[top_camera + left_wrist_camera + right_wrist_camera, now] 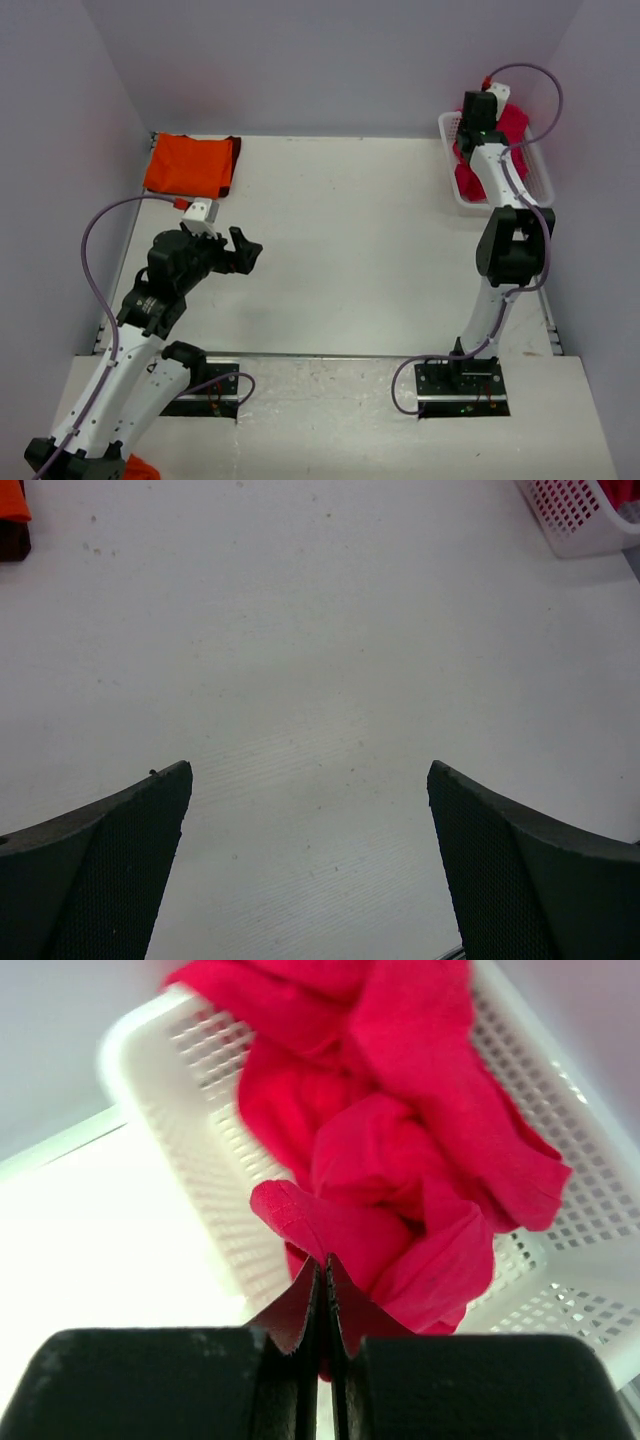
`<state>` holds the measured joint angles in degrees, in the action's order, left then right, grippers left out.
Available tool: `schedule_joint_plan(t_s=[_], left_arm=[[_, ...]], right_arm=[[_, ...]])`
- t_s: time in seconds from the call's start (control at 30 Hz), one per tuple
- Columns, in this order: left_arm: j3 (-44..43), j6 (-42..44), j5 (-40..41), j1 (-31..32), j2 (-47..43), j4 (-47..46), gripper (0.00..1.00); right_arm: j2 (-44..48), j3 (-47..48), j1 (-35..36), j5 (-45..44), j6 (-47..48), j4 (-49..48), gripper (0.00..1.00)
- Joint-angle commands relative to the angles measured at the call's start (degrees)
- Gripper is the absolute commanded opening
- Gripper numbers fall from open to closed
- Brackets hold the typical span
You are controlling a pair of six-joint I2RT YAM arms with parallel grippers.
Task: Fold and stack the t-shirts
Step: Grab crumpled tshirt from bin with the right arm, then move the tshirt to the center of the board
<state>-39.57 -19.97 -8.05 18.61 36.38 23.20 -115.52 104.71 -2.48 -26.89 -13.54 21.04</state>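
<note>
Right wrist view: the right gripper (326, 1272) pinches a thin fold of the crimson-pink t-shirt (420, 1160), its jaws pressed together on the cloth. The rest of the garment lies bunched in the white lattice basket (170, 1090) at the far right corner of the table (350, 240). From above, the left gripper (243, 252) hangs over bare tabletop with jaws spread wide and nothing in them, and the orange t-shirt (185, 165) lies as a flat rectangle at the far left corner. The step in hand looks to be drawing the pinched garment out of the basket. Doing it well likely means a straight, unhurried lift until the trailing cloth clears the rim. The bite is small and could slip, and a snag on the lattice could tip or drag the light basket. The open middle of the table seems the sensible place to lay it out, within the left arm's reach for spreading.
</note>
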Motion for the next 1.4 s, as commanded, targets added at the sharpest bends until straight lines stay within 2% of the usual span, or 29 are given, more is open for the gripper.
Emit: schedule_joint_plan(t_s=[0.0, 0.13, 0.2, 0.3, 0.5, 0.77, 1.03, 1.17, 1.37], left_arm=[[0.5, -0.2, 0.8, 0.8, -0.6, -1.6, 1.0], [0.5, -0.7, 2.6, 1.9, -2.8, -1.5, 1.0], [0.5, -0.6, 2.8, 2.0, -3.2, -1.3, 1.0], [0.4, -0.5, 2.2, 2.1, -2.4, -1.1, 1.0], [0.5, -0.6, 1.9, 2.3, -1.8, -1.2, 1.0], [0.7, -1.0, 3.2, 2.5, -2.1, -1.5, 1.0], [0.9, -1.4, 4.1, 2.6, -2.2, -1.4, 1.0], [0.9, -1.4, 4.1, 2.6, -2.0, -1.5, 1.0], [0.9, -1.6, 4.4, 2.6, -2.1, -1.5, 1.0]], right_arm=[[6.8, 7.8, 4.5, -2.1, 4.4, -2.1, 0.0], [9.9, 15.4, 7.2, -2.6, 8.8, -1.3, 0.0], [9.4, 25.0, 7.8, -2.4, 10.5, 1.1, 0.0], [9.6, 33.3, 9.2, -1.9, 16.0, 3.0, 0.0], [22.9, 28.8, 15.6, 5.8, 21.4, -4.7, 0.0], [29.6, 36.5, 32.4, 9.8, 29.3, -1.9, 0.0], [36.4, 35.2, 50.4, 8.5, 37.0, -2.2, 0.0], [38.4, 34.1, 52.5, 10.2, 36.7, -1.4, 0.0], [34.1, 30.7, 51.8, 12.3, 38.3, -1.3, 0.0]])
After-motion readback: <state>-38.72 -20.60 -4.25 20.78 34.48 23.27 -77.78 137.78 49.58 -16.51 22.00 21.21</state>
